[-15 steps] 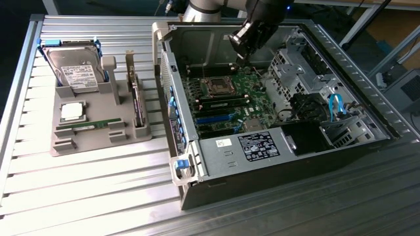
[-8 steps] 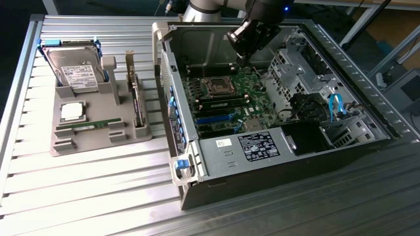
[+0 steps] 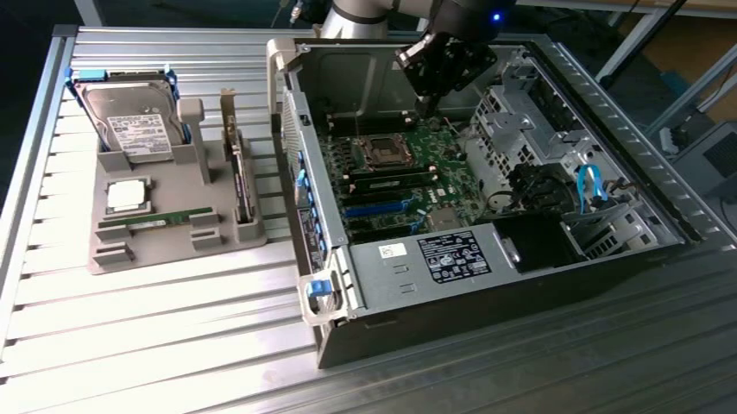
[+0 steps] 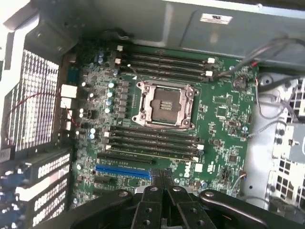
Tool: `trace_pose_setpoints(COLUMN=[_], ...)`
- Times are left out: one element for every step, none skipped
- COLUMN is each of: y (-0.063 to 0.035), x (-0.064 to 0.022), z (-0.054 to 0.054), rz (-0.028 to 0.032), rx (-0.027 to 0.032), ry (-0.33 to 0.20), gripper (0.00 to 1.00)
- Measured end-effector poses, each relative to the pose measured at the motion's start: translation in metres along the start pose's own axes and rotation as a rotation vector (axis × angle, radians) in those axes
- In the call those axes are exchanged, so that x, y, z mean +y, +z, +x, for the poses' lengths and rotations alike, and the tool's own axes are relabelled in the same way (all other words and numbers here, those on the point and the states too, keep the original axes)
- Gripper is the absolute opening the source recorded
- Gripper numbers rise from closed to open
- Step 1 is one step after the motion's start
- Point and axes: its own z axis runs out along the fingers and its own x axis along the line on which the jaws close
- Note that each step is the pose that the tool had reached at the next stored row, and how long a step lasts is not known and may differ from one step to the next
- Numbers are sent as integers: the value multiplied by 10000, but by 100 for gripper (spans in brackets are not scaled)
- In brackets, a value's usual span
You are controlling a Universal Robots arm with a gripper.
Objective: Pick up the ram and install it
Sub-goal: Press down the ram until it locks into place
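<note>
- The ram, a thin green stick, stands on its long edge in a slot of the grey holder tray, toward the tray's near edge, on the exterior view's left.
- On the same tray: a square silver processor chip just beyond the ram, a hard drive at the far end, and a dark expansion card standing on edge on the tray's right side.
- The tray rests on a slatted metal counter, beside the open computer case.
- The gripper hangs inside the case above the motherboard, well apart from the ram; its fingers are closed and hold nothing.
</note>
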Motion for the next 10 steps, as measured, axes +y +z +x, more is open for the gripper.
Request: trace_pose_setpoints(y=[2, 3, 4, 4, 4, 4, 4, 4, 4, 4], x=[0, 0, 0, 0, 0, 0, 0, 0, 0, 0], z=[0, 0, 0, 0, 0, 0, 0, 0, 0, 0], rz=[-1, -1, -1, -2, -2, -2, -2, -2, -2, -2], rx=[-8, -12, -15, -18, -19, -19, -19, -19, -19, -19], ry=[330, 494, 625, 775, 780, 781, 781, 781, 780, 781], gripper=[10, 10, 10, 10, 10, 10, 10, 10, 10, 10])
